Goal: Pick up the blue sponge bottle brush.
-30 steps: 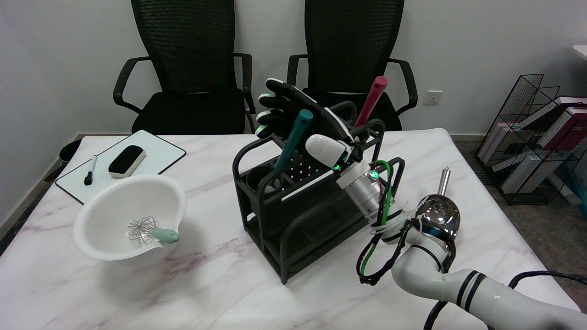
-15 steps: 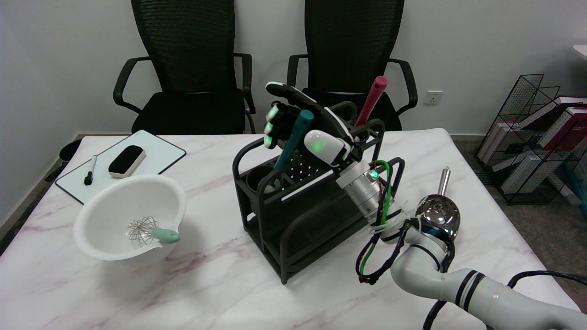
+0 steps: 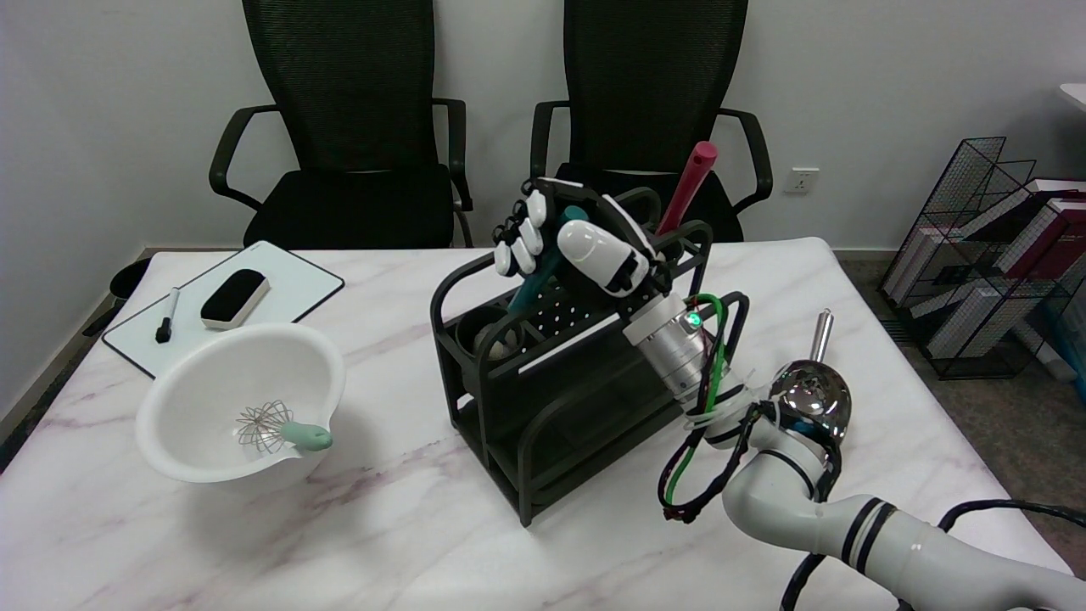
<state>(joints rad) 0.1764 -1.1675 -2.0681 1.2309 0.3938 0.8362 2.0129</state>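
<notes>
The blue sponge bottle brush (image 3: 533, 284) stood tilted in the black rack (image 3: 543, 399) on the marble table (image 3: 407, 543), its teal handle's upper end enclosed by the right hand (image 3: 570, 246). The fingers (image 3: 519, 246) were curling closed around the handle, with the thumb laid across its front.

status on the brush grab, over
Right hand closing around the teal brush handle. Brush foot still in the black rack, not lifted out. Red-handled tool stands just behind the hand.
</notes>
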